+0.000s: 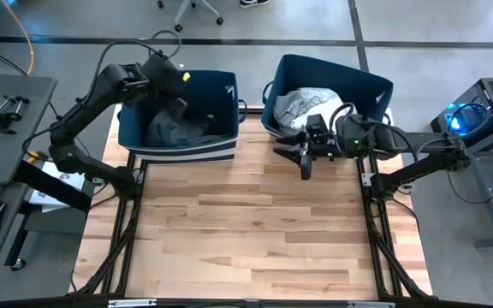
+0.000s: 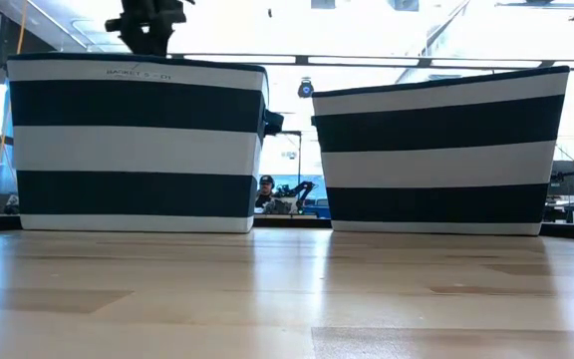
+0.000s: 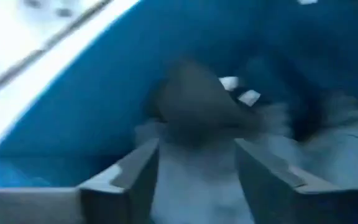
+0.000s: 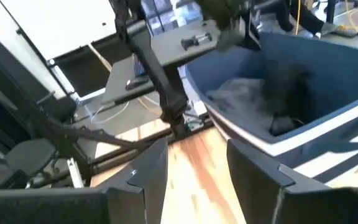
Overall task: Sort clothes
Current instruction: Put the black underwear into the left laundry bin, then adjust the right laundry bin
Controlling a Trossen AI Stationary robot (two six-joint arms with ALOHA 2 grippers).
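Two navy bins are standing side by side along the far edge of the table (image 1: 246, 231), and every garment in view is lying inside one or the other, so the sorting looks close to finished. The left bin (image 1: 178, 107) is holding the dark clothes (image 1: 174, 128); the right bin (image 1: 325, 98) is holding the light clothes (image 1: 302, 104), white and grey-patterned, which suggests a split by shade.

The left gripper (image 3: 194, 168) is hanging over the left bin's opening with its fingers spread and nothing between them, a dark garment (image 3: 194, 109) lying just beyond them against the blue wall. That reads as a piece just being dropped or about to be picked; I cannot tell which.

The right gripper (image 1: 305, 162) is hovering above the bare wood near the front wall of the right bin, its fingers also apart and empty, probably kept high and clear so the other arm has room.
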